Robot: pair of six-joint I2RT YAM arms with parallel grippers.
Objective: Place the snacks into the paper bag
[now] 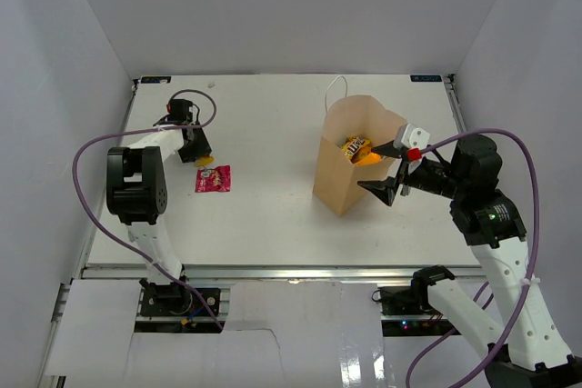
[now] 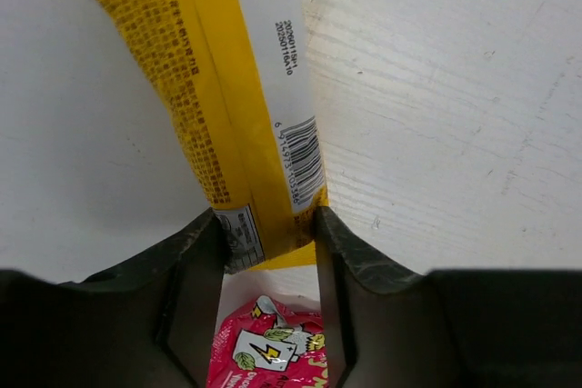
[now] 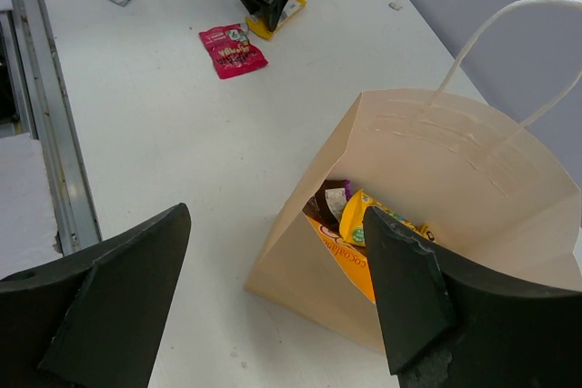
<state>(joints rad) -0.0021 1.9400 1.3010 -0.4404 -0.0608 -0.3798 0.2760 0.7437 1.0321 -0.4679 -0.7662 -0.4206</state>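
Overhead, we see the white table, with open tabletop between the paper bag at 2 o'clock and the snacks at 10 o'clock near the left edge. The bag stands upright, mouth open, holding an orange pouch and a dark bar. The right gripper hovers at its rim, fingers spread wide and released. The left gripper is clenched on a yellow bar, just beside a red packet.

The paper bag stands with its mouth wide open upward; only the white cord handle arches over the far rim. The right gripper, jaws spread, hangs at the mouth, seemingly clear of the paper. Open desk runs left to the red packet, just beside the left gripper, its jaws filled by a yellow bar.
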